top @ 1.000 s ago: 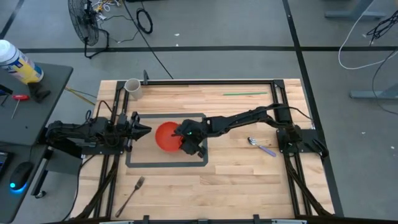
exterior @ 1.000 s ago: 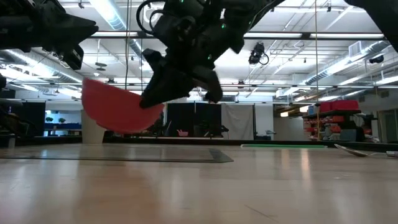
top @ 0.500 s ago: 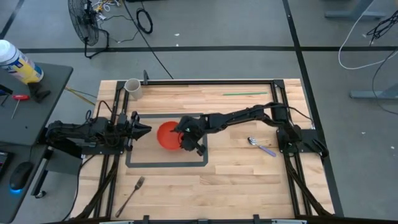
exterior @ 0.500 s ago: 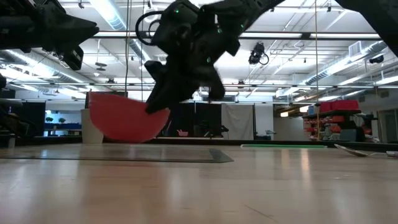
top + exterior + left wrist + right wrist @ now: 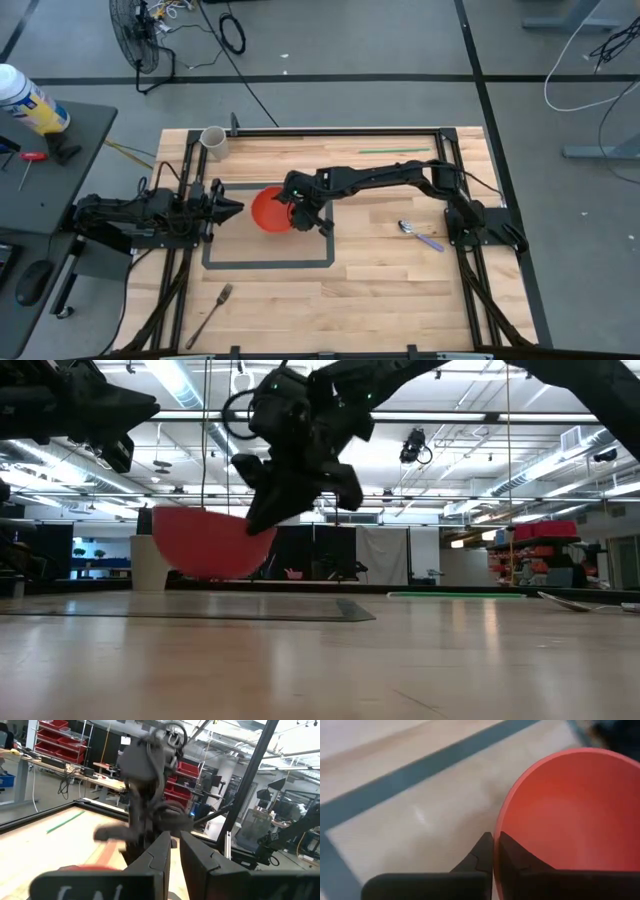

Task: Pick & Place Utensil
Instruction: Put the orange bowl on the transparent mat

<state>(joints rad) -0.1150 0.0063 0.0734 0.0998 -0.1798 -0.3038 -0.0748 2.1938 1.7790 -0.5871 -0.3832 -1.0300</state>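
Note:
A red bowl [image 5: 268, 210] hangs above the dark tape rectangle [image 5: 268, 264] in the middle of the table, and my right gripper [image 5: 297, 212] is shut on its right-hand rim. In the low view the bowl [image 5: 205, 542] is upright, with air under it. My left gripper [image 5: 236, 208] waits just left of the bowl, fingers slightly open and touching nothing. A spoon [image 5: 420, 234] with a purple handle lies flat near the right edge. A fork [image 5: 210, 312] lies flat near the near-left corner. My right gripper pinches the bowl's rim [image 5: 498, 826] on the side toward the table's right, one finger inside the bowl and one outside. The fingers [image 5: 268, 512] come slanting down from the right. The bowl is lifted clear of the table, upright and nearly level.
A white cup [image 5: 213, 138] stands at the far-left corner. A thin green stick [image 5: 395, 151] lies along the far edge. Black frame rails [image 5: 462, 262] run down both sides of the table. Bare wood spreads across the near half, between fork and spoon.
My right gripper has carried the bowl toward the table's far edge, staying shut on the rim. The bowl, tipped a second ago, now hangs nearly level.

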